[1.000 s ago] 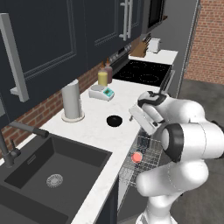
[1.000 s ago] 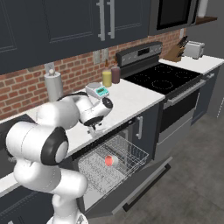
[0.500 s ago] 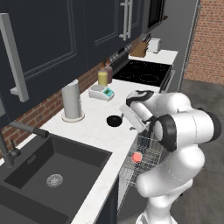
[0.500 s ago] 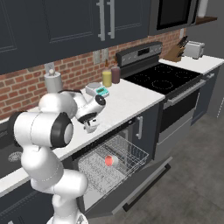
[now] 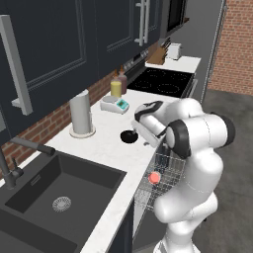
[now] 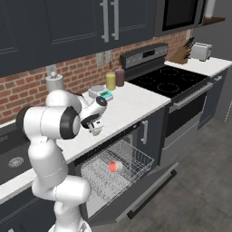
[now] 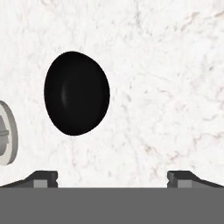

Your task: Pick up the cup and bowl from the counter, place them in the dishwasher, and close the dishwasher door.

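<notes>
Hovering open hand [image 7: 112, 177] above counter [image 7: 166, 65], bowl [image 7: 76, 99] offset.

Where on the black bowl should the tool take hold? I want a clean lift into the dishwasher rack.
Take the bowl by its rim, coming straight down from above. It sits upright and apart from other things on the counter, and it is shallow and round, so one finger inside and one outside the wall looks safest. The open tool would first need to shift toward it.

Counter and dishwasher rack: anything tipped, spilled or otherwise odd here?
Nothing stands out. The bowl sits flat on the counter, apart from the open gripper above it. The cup lies in the rack of the dishwasher, with the dishwasher door down.
</notes>
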